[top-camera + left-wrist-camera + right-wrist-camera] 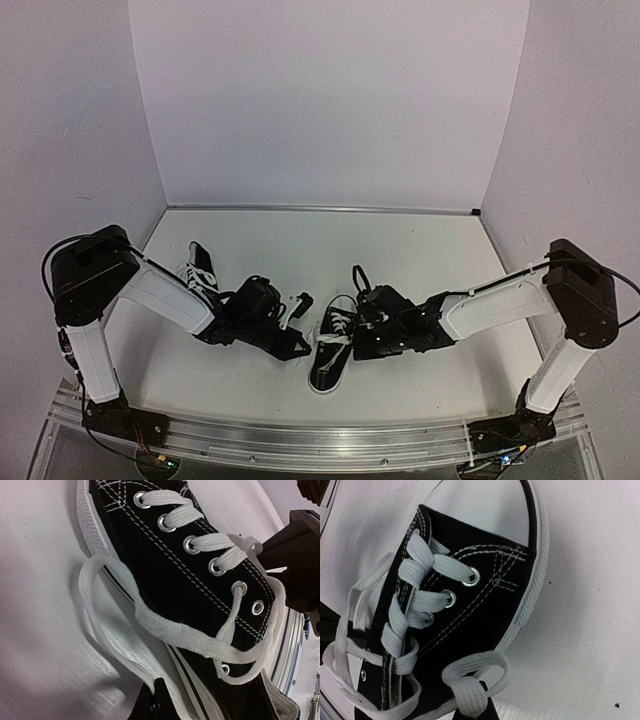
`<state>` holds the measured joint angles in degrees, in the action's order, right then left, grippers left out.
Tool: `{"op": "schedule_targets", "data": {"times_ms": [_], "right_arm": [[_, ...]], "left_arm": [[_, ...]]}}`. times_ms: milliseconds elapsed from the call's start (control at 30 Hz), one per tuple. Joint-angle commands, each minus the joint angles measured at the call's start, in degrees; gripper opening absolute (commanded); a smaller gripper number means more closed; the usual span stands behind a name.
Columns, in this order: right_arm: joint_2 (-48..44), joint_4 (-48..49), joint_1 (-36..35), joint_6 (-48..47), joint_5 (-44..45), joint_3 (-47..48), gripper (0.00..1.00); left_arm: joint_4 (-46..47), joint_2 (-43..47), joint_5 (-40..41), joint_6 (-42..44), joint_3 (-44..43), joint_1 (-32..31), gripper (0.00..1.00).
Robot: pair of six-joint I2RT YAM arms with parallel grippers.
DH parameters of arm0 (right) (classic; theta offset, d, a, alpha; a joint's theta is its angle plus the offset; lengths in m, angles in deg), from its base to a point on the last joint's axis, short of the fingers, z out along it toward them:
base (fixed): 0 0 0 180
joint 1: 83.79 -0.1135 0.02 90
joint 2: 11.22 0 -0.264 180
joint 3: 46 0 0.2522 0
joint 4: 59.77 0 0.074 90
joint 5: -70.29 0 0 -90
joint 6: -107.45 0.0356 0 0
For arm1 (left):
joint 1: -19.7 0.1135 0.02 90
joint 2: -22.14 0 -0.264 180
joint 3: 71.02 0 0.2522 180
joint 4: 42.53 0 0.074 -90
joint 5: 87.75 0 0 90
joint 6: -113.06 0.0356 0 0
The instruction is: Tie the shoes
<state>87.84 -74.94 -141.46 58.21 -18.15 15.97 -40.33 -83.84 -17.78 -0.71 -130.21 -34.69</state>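
Observation:
A black sneaker (328,365) with white laces lies at the table's middle front, between both grippers. It fills the left wrist view (200,580) and the right wrist view (470,625). My left gripper (299,335) is at its left side, shut on a white lace loop (107,630) that trails over the table; only a dark fingertip (159,702) shows. My right gripper (362,330) is at its right side, shut on a folded lace loop (472,692). The second sneaker (200,268) lies behind my left arm, partly hidden.
White walls close in the table at the back and on both sides. A metal rail (320,440) runs along the near edge. The right gripper's dark body (295,565) shows past the shoe in the left wrist view.

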Motion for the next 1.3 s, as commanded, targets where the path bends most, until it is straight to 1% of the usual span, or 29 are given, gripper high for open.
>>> {"op": "schedule_targets", "data": {"times_ms": [0, 133, 233, 467, 700, 800, 1000, 1133, 1267], "right_arm": [[3.5, 5.3, 0.7, -1.6, -1.1, 3.4, 0.0], [4.8, 5.9, 0.9, -1.9, -1.1, 4.8, 0.0], [5.3, 6.1, 0.8, -2.2, -2.8, 5.5, 0.0], [3.7, 7.0, 1.5, -2.5, -3.9, 4.7, 0.0], [4.0, 8.0, 1.6, -2.3, -4.2, 5.1, 0.0], [4.1, 8.0, 1.6, -2.3, -4.1, 5.5, 0.0], [3.9, 8.0, 1.8, -2.0, -3.8, 5.2, 0.0], [3.3, 8.0, 2.0, -1.7, -4.0, 4.8, 0.0], [-0.1, 7.6, 2.2, -1.2, -3.9, 2.6, 0.0]], "left_arm": [[4.2, -0.8, -3.0, -1.0, -2.5, -1.2, 0.0], [4.5, -0.4, -3.6, -1.1, -2.5, -1.6, 0.0], [4.9, -0.3, -3.8, -1.3, -2.4, -1.8, 0.0], [7.1, 1.0, -5.3, -2.0, -1.0, -1.8, 0.0], [5.4, 1.6, -6.7, -0.2, -1.6, -2.5, 0.0], [2.5, 1.5, -5.2, 1.3, -2.9, -3.8, 0.0], [2.8, 2.3, -4.2, 0.9, -2.3, -4.4, 0.0], [1.2, 3.2, -2.2, 1.2, -2.2, -4.5, 0.0], [0.7, 5.0, 0.8, -0.5, -0.6, -3.7, 0.0]]}}
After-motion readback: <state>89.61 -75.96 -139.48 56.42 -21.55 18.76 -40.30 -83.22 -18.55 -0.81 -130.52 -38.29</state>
